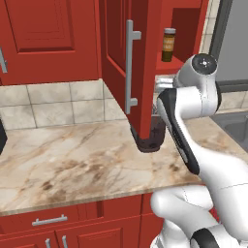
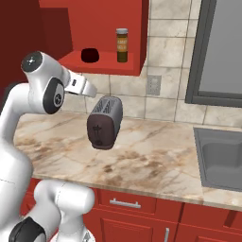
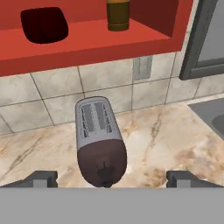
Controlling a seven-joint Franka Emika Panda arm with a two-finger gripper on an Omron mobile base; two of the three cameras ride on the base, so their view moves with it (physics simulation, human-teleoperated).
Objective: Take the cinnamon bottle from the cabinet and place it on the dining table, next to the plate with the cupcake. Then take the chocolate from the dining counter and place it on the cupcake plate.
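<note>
Right base view shows my marble-veined desk [image 2: 142, 160], a wide smooth slab with free surface all round a rounded dark brown toaster [image 2: 105, 122], ending at a grey sink [image 2: 220, 158] on one side. Above it the red wooden cabinet [image 2: 101, 64] stands open, its panelled door [image 1: 127, 63] with a long silver bar handle [image 1: 130, 68] swung out, and on the shelf a dark bowl-like thing [image 2: 89, 55] sits well apart from the cinnamon bottle [image 2: 122, 45], a small brown cylinder, upright near the shelf's front edge. My jaws [image 3: 111, 179] are spread wide, gripping nothing, hanging over the toaster below the shelf.
</note>
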